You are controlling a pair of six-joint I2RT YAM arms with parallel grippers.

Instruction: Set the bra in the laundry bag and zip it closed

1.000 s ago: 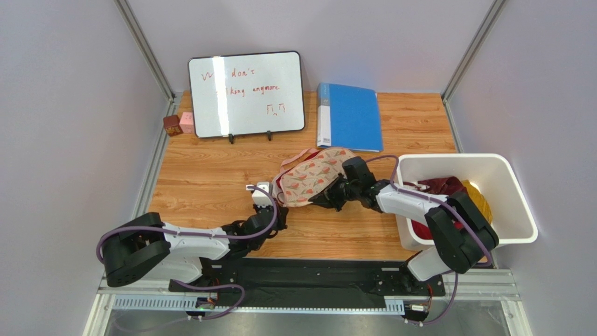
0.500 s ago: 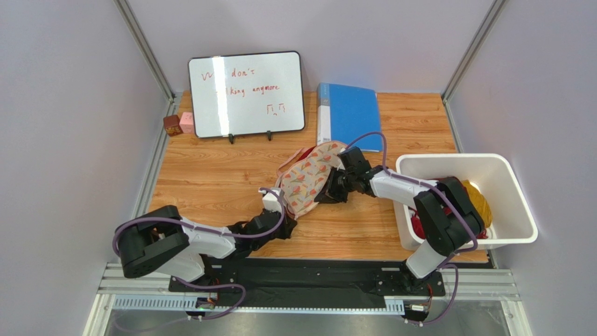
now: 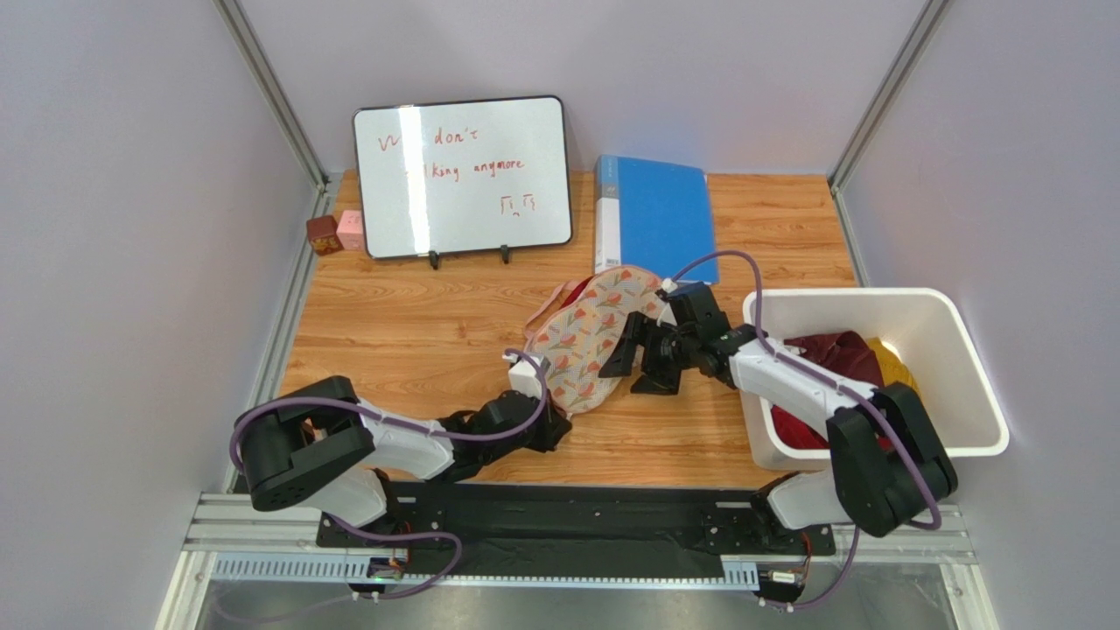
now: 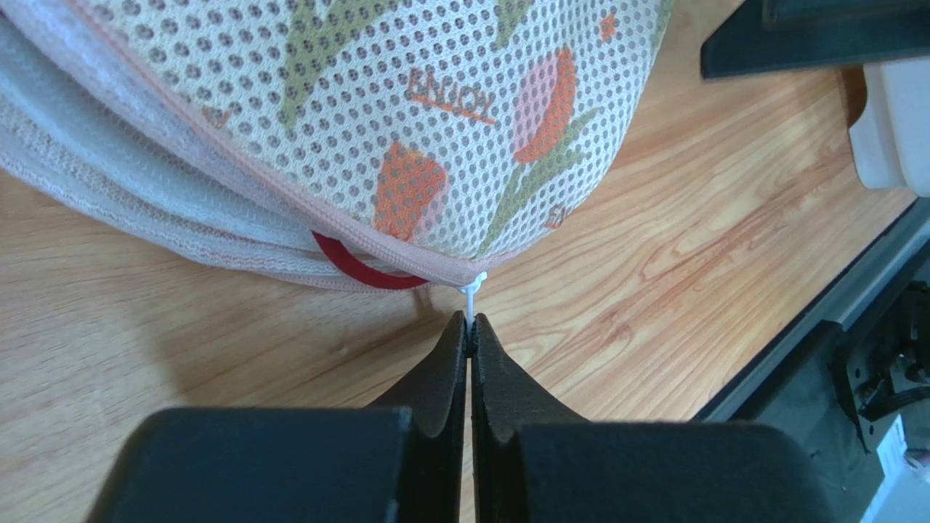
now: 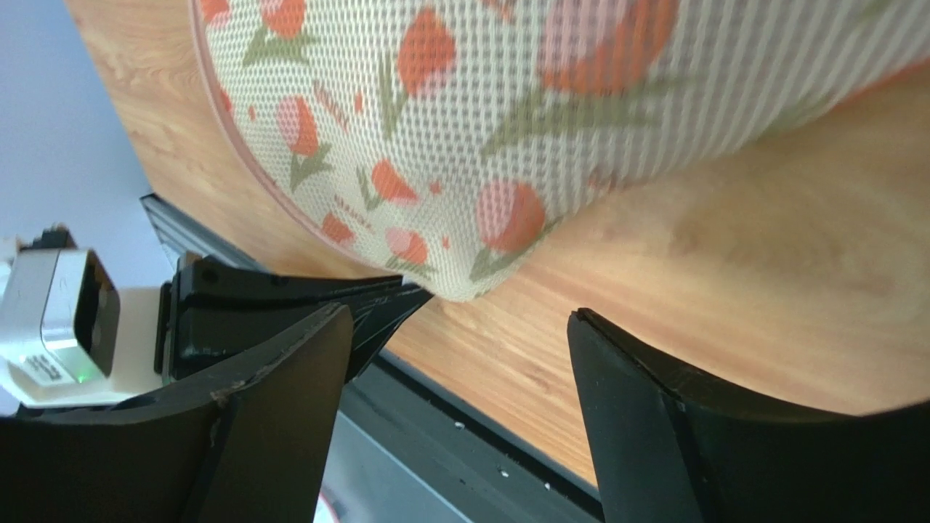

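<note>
Wood-grain counter carries everything. At its R side sits a white plastic bin w/ a heap of red and yellow clothes, not part of this job. Mid-counter lies the bean-shaped cream-peach mesh laundry bag w/ pink-and-green leaf print, its long axis running near-left to far-right. Left arm lies low and stretched along the near edge, forearm angled in at the bag's near tip. Right arm reaches across from the bin side, wrist aimed at the bag's R flank. Right claw: jaws spread wide, nothing in them, just beside the bag; contact can't be told. Left claw: pinched fully together on the thin white zip pull at the bag's tip. The dark red bra w/ thin straps is inside, by my read; a curved red sliver pokes out at the pink seam, just beside the pull, and more dark red shows at the bag's far-left edge. Risks:
- The strap sits close to the pull and could jam in the zip.
- W/ no 2nd claw pinning the bag, a tug prob drags the whole bag instead of running the zip.
- The pull is tiny and could slip the pinch.

How far the zip is done: can't tell.
</note>
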